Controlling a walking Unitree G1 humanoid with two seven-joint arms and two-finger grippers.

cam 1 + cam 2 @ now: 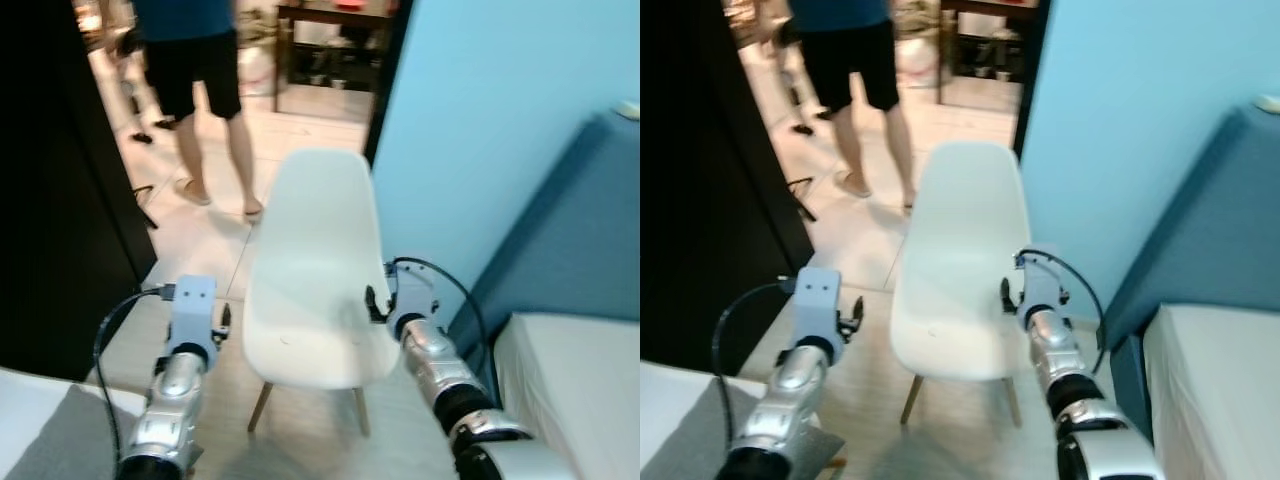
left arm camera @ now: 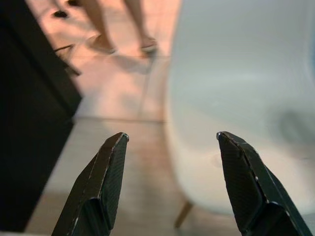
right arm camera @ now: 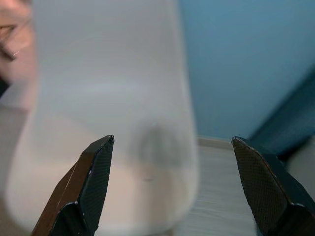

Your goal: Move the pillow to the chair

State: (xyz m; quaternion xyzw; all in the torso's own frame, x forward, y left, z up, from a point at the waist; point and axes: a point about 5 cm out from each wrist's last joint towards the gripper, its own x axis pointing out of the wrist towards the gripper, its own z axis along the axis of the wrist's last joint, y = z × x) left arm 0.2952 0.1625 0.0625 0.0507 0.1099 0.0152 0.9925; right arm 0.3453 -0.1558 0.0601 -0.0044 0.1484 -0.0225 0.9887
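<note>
Flanking the white chair (image 1: pixel 315 275), two empty claws.
The chair sits between the left claw (image 2: pixel 170 140) and right claw (image 3: pixel 172 145), both spread wide; a person (image 1: pixel 200 70) stands beyond, bed (image 1: pixel 570 385) right of the right claw.

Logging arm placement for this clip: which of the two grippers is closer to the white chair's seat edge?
The right gripper, held above the white moulded plastic chair; the left gripper stands apart over the floor.
</note>
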